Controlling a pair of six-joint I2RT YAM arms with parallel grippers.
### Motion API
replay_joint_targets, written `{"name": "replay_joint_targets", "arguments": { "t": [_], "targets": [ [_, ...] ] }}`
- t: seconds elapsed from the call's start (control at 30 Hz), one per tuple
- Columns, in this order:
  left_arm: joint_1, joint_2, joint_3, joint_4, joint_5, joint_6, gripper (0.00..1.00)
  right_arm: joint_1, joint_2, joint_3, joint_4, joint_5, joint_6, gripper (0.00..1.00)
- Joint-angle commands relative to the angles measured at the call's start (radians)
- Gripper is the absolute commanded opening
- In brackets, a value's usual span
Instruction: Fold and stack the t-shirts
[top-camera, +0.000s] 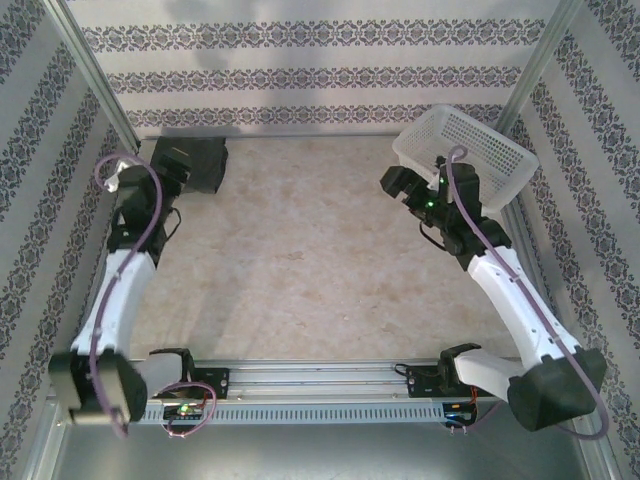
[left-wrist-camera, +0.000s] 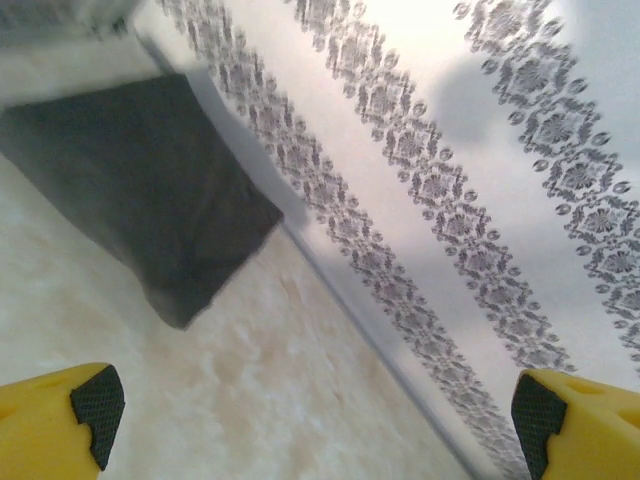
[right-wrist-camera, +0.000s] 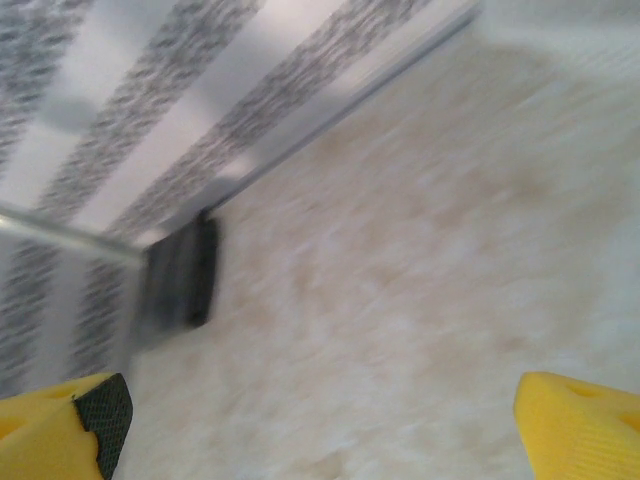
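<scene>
A dark charcoal t-shirt (top-camera: 196, 163) lies folded into a compact block in the table's far left corner, against the back wall. The left wrist view has the t-shirt (left-wrist-camera: 140, 180) at upper left, flat and squared. In the blurred right wrist view the t-shirt (right-wrist-camera: 185, 272) is a dark block far off by the wall. My left gripper (top-camera: 163, 183) hovers just in front of the shirt, open, with nothing between its yellow fingers (left-wrist-camera: 60, 415). My right gripper (top-camera: 400, 186) hangs open at the right, beside the basket, holding nothing.
A white lattice basket (top-camera: 466, 155) sits tilted in the far right corner, partly behind my right arm. Patterned walls (top-camera: 320, 70) close off the back and both sides. Beige tabletop (top-camera: 310, 270) spreads between the arms.
</scene>
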Motion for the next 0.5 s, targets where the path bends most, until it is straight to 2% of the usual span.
{"name": "replay_joint_targets", "arguments": {
  "t": [0.0, 0.1, 0.17, 0.23, 0.3, 0.33, 0.4, 0.47],
  "targets": [
    [-0.09, -0.052, -0.071, -0.25, -0.447, 0.245, 1.0, -0.014, -0.015, -0.048, -0.069, 0.343, -0.229, 0.98],
    [-0.096, -0.165, -0.268, -0.049, -0.353, 0.542, 1.0, 0.0, -0.074, -0.292, 0.262, 0.467, -0.502, 0.98],
    [-0.087, -0.206, -0.445, 0.104, -0.326, 0.642, 1.0, 0.003, -0.09, -0.458, 0.501, 0.51, -0.675, 0.98],
    [-0.054, -0.204, -0.53, 0.177, -0.244, 0.679, 1.0, -0.025, -0.055, -0.531, 0.585, 0.514, -0.699, 0.98],
    [-0.038, -0.145, -0.558, 0.202, -0.224, 0.682, 1.0, -0.063, 0.006, -0.541, 0.565, 0.491, -0.66, 0.98],
    [-0.023, -0.099, -0.577, 0.256, -0.187, 0.684, 1.0, -0.074, 0.039, -0.548, 0.582, 0.474, -0.659, 0.98],
    [-0.002, -0.007, -0.639, 0.471, -0.102, 0.695, 1.0, -0.084, 0.101, -0.584, 0.694, 0.443, -0.682, 0.98],
    [0.013, 0.084, -0.613, 0.547, -0.064, 0.704, 1.0, -0.102, 0.168, -0.597, 0.78, 0.414, -0.679, 0.98]
  ]
}}
